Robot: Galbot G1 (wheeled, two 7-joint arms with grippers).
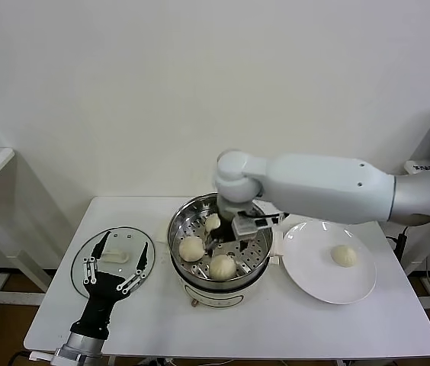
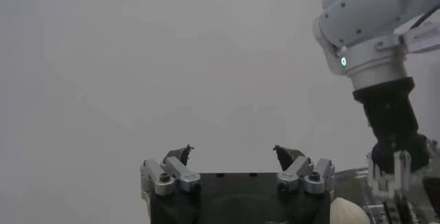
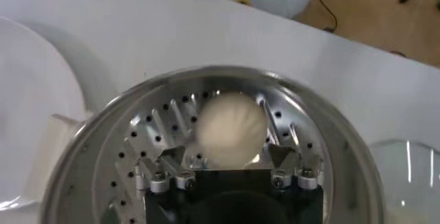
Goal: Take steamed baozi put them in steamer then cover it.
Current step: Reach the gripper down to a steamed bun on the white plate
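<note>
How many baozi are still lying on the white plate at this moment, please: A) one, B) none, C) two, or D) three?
A: a single baozi lies on the white plate, while three others sit inside the steamer, where the right gripper is open.

Four steamed baozi show: three in the one steamer, at and, and one on the single white plate. One glass cover lies on the one white tabletop. Two pincers: the left pincer and the right pincer.
</note>
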